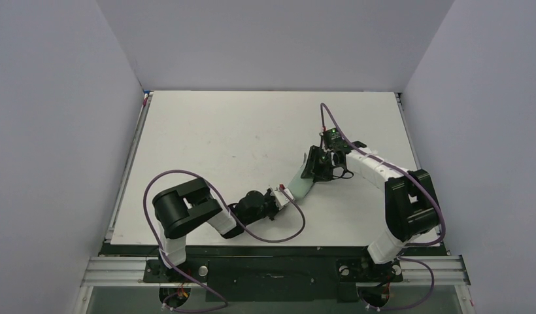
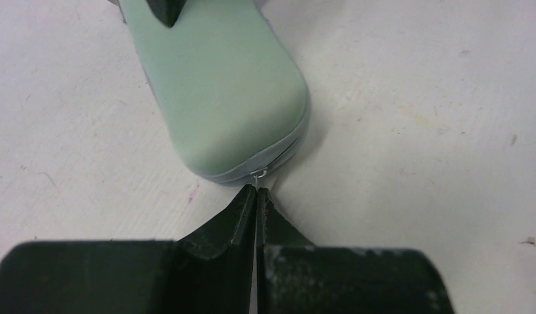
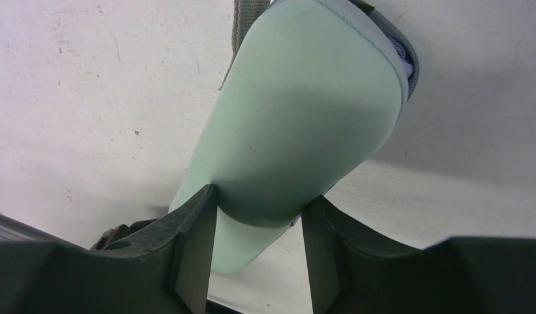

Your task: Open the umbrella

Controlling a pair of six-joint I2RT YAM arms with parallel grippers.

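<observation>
Mid-frame, the right tool [image 3: 260, 197] clamps the packed umbrella [image 1: 303, 178] while the left tool [image 2: 257, 191], pressed together at its zipper ring [image 2: 258, 173], likely needs a steady pull to unzip it.

Scuffed white table [image 1: 219, 144], pale-green umbrella capsule [image 1: 302, 182] apparently resting on it

Open table [image 1: 219, 131] beyond the umbrella [image 1: 303, 183], walls [image 1: 56, 131] on three sides.
</observation>
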